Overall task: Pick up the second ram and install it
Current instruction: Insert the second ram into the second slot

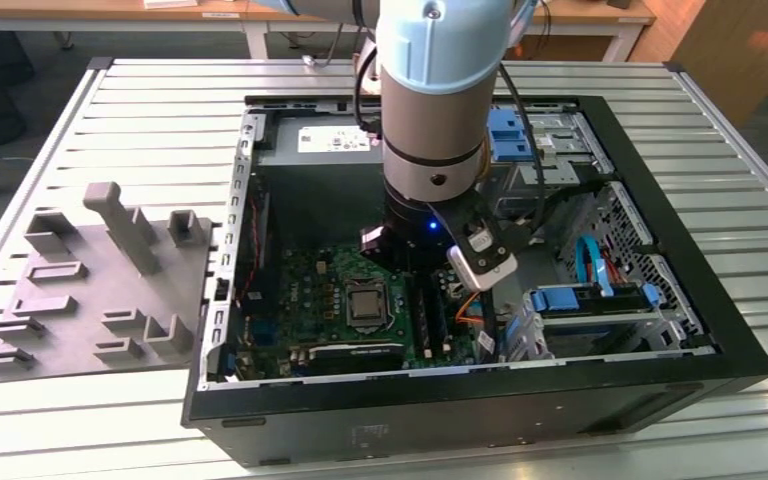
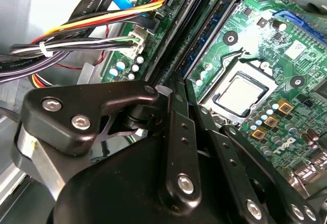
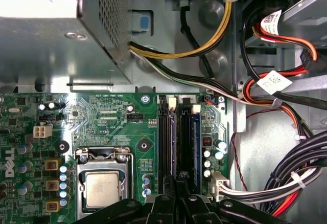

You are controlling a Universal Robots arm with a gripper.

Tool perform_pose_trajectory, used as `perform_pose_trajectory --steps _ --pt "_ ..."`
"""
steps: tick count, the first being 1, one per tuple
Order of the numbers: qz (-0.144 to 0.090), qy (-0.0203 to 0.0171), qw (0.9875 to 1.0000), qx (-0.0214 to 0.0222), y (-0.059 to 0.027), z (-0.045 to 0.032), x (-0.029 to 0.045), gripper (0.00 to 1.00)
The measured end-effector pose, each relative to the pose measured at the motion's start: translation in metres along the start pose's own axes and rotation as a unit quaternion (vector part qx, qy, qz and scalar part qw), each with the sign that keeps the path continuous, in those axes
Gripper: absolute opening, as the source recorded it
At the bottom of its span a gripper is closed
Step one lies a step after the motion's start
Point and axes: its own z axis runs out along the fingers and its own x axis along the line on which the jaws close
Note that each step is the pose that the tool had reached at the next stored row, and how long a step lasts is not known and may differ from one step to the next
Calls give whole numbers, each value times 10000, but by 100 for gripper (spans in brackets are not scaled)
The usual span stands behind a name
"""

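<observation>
Green motherboard (image 3: 110, 111) in black case (image 1: 491, 410), hand (image 3: 177, 177) pinched narrow over memory slots (image 3: 176, 127), white labels (image 3: 271, 83) on cables

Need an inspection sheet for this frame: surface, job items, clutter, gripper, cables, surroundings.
Surface: slatted metal table with an open PC case lying on it.
Job's things: RAM slots on the motherboard, beside the CPU socket.
Clutter: grey tray on the exterior view's left of the case.
Grippers: one gripper, inside the case, over the RAM slots.
Cables: bundles beside the motherboard.
Surroundings: wooden desks behind the table.
</observation>
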Motion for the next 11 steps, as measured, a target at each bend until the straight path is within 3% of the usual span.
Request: perform_pose_trajectory --steps 11 --pt "33 -1 10000 3 -1 23 4 13"
